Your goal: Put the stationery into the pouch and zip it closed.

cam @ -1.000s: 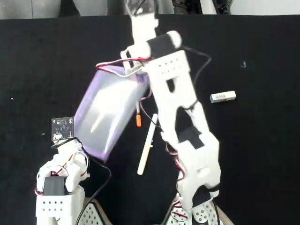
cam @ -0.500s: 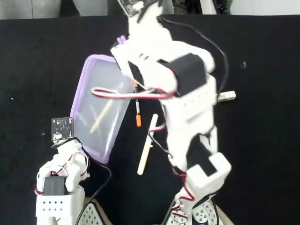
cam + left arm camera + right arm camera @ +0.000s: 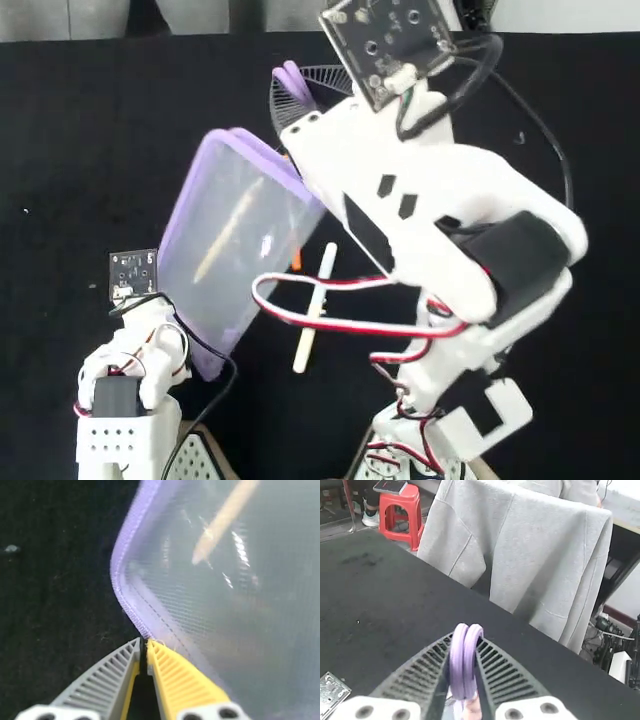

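Observation:
The clear pouch (image 3: 235,245) with a purple zip edge hangs tilted above the black table, a pencil (image 3: 229,230) lying inside it. My right gripper (image 3: 296,88) is shut on the pouch's upper purple edge (image 3: 464,672); in the right wrist view, the right gripper (image 3: 466,636) pinches that edge between its ribbed fingers. My left gripper (image 3: 145,647) is shut on the pouch's lower corner (image 3: 131,611), and the pencil (image 3: 225,519) shows through the clear wall. A white pen (image 3: 314,312) lies on the table, and an orange-tipped pen (image 3: 296,262) peeks out beside the pouch.
The right arm (image 3: 450,240) rears high over the table's middle and right side and hides what lies under it. The left arm (image 3: 125,395) sits at the front left. Past the table's far edge stand a chair with a grey jacket (image 3: 520,555) and a red stool (image 3: 400,507).
The right arm has risen and swung over the table, lifting the pouch's upper edge so the pouch tilts more steeply. The pencil has shifted inside. The arm now hides the white eraser.

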You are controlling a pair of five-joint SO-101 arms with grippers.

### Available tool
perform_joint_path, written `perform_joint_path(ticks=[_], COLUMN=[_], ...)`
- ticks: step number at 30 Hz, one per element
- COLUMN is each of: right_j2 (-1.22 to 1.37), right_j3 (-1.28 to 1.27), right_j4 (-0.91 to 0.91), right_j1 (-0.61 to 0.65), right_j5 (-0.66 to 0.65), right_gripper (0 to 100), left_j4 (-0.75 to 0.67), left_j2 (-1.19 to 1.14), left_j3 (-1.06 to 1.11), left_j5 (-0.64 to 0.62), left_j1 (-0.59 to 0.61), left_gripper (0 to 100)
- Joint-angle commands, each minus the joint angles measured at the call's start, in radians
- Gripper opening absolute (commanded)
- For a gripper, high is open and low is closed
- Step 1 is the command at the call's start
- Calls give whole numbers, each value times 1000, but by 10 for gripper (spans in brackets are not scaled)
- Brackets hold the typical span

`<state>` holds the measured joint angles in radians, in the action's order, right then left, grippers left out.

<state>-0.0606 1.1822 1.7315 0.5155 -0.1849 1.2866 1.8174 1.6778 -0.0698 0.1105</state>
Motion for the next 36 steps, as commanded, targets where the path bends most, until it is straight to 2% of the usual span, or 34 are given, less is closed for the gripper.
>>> perform_joint_path(ticks=[1,8,13,15,17,24,28,32,36], right_j2=[-28,-5,12,24,33,41,41,42,35], right_j3=[39,39,39,39,39,42,42,41,45], right_j4=[28,26,23,21,21,21,21,20,23], right_j1=[8,11,11,11,11,8,6,8,12], right_j5=[-8,-9,-9,-9,-9,-9,-9,-9,-8], right_gripper=[11,11,11,11,11,11,11,11,11], left_j4=[-20,-35,-153,-143,-118,-61,-69,-71,-138], left_j2=[6,8,8,8,8,8,6,6,6], left_j3=[21,-1,-104,-171,-259,-429,-426,-403,-312], left_j5=[-8,23,296,394,457,374,439,442,443], left_j1=[-7,-8,-1,-7,-70,-423,-518,-591,-604], left_gripper=[30,30,30,31,69,404,416,416,416])
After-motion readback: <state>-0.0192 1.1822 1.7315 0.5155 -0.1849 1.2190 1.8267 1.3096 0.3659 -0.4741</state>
